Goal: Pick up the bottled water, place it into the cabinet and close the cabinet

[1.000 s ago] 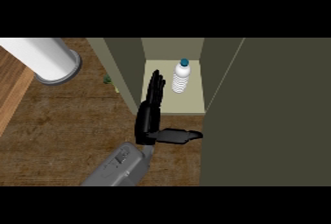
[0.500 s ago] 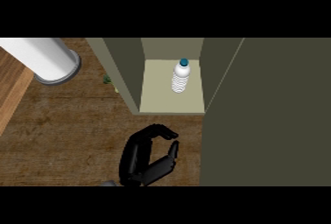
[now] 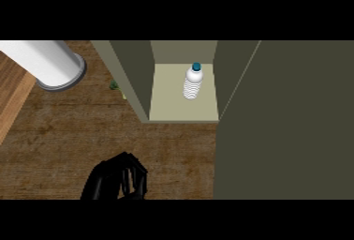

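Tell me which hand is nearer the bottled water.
Left, of what shows: the left hand is low and left of the bottled water inside the cabinet. The right hand is out of view.

The wooden floor [image 3: 62, 140] is spreading out beneath the left hand [image 3: 114, 180]. Beyond the hand and to its right, the pale cabinet shelf [image 3: 173, 107] is carrying the bottled water [image 3: 194, 83], which is standing upright. Farther beyond, to the hand's left, a white cylinder [image 3: 48, 63] is sitting on the floor, with a small green thing [image 3: 114, 85] lying near it.
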